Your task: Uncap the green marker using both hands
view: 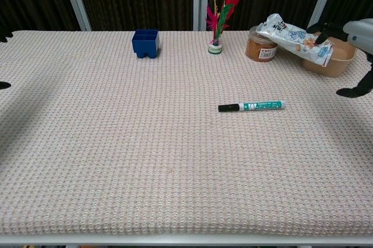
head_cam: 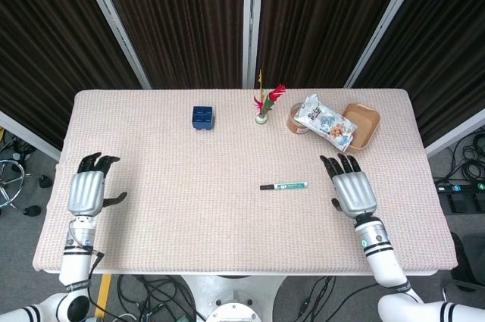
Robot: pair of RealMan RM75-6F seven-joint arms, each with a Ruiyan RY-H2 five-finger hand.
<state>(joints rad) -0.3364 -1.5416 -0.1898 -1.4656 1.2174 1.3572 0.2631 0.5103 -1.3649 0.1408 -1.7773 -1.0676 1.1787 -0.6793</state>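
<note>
The green marker lies flat on the tablecloth right of centre, its black cap pointing left. My right hand hovers a short way to the marker's right, fingers spread and holding nothing; the chest view catches only its edge. My left hand stays far off at the table's left edge, fingers apart and empty. In the chest view only the dark tips of its fingers and thumb show at the left border.
Along the back stand a blue box, a small vase with feathers, a brown jar, a snack bag and a tan bowl. The woven cloth covers the whole table.
</note>
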